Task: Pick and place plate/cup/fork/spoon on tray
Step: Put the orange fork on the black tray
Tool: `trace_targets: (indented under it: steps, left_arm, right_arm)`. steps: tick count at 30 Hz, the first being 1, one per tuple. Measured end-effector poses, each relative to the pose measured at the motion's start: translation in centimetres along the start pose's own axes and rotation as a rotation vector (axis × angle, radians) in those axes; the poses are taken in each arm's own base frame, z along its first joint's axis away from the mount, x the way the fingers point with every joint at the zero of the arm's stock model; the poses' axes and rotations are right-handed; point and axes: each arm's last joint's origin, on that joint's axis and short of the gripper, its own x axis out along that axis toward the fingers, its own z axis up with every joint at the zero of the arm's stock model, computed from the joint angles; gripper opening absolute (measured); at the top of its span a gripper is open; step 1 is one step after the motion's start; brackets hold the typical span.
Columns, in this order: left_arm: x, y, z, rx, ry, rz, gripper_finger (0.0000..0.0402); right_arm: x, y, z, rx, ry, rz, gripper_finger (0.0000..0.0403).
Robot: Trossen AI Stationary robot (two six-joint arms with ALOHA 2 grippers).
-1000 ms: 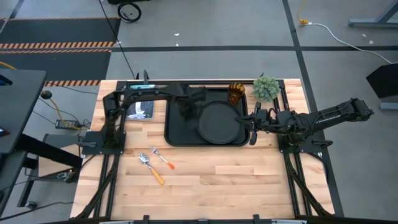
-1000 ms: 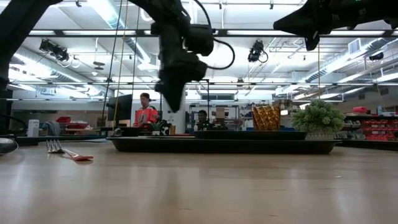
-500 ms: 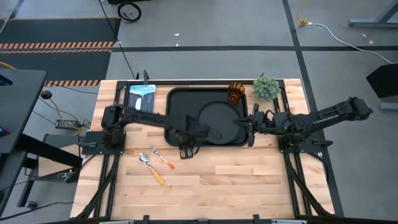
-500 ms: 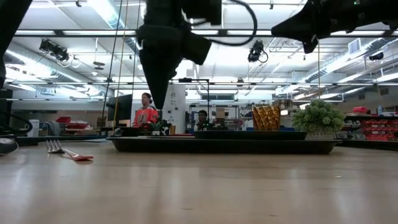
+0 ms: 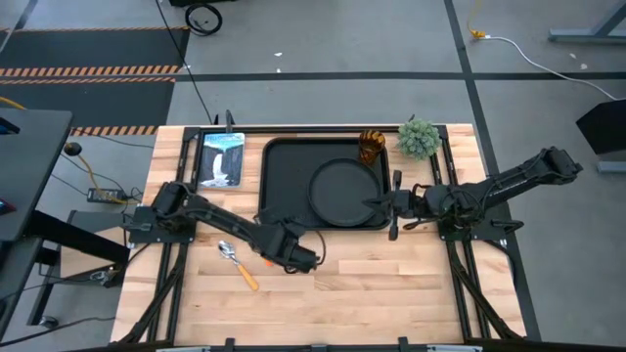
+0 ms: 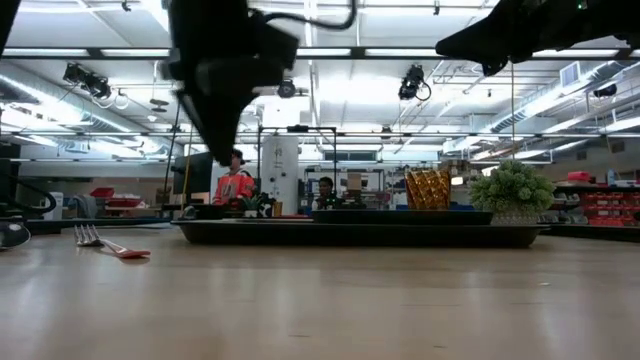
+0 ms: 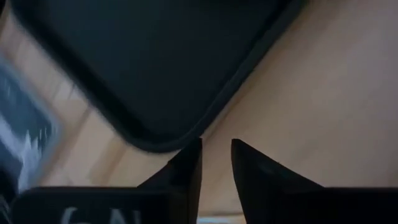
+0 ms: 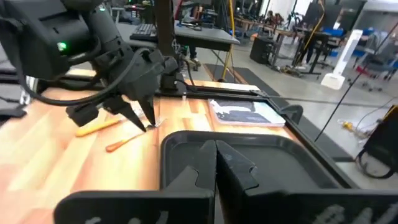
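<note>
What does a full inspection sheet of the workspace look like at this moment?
Surface: wooden table, bare along its near side.
Tray: holds the plate in its right half.
Cup: at the tray's far right corner, beside the plant; it stands on the tray.
Fork and spoon: on the wood in front of the tray, not yet moved.
Clutter: printed card left of the tray.
Left gripper: above the wood right of the fork, fingers slightly apart, empty.
Right gripper: over the tray's right front edge, shut, empty.
Cables: white cord on the floor behind.
Surroundings: people in the workshop beyond.
</note>
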Motion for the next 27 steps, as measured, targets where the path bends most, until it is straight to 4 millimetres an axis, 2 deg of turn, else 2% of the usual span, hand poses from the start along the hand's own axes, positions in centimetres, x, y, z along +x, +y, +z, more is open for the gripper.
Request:
trace_targets:
  steps: [5, 8, 12, 20, 25, 27]
  left_arm:
    - [2.1, 0.5, -2.0, -0.172, 0.063, 0.070, 0.0054]
    - [2.6, 0.6, -2.7, -0.256, 0.103, 0.083, 0.0031]
    - [1.5, 0.9, -3.0, -0.350, 0.090, 0.054, 0.0007]
    - [-1.6, 2.5, -3.2, -0.500, 0.003, 0.006, 0.0005]
    - [-1.9, 3.0, -3.3, -0.538, -0.019, 0.021, 0.0005]
    - [-1.4, 3.0, -3.5, -0.556, -0.030, 0.028, 0.0004]
  right_arm:
    - [0.0, 0.0, 0.1, -0.061, -0.007, 0.013, 0.0009]
    - [0.0, 0.1, 0.1, -0.075, -0.009, 0.031, 0.0009]
    - [0.0, 0.1, 0.0, -0.077, -0.003, 0.034, 0.0009]
    - [-0.1, 0.3, -0.3, -0.083, 0.022, 0.112, 0.0009]
    - [-0.1, 0.3, -0.5, -0.087, 0.038, 0.116, 0.0009]
    - [-0.1, 0.3, -0.4, -0.081, 0.032, 0.117, 0.0009]
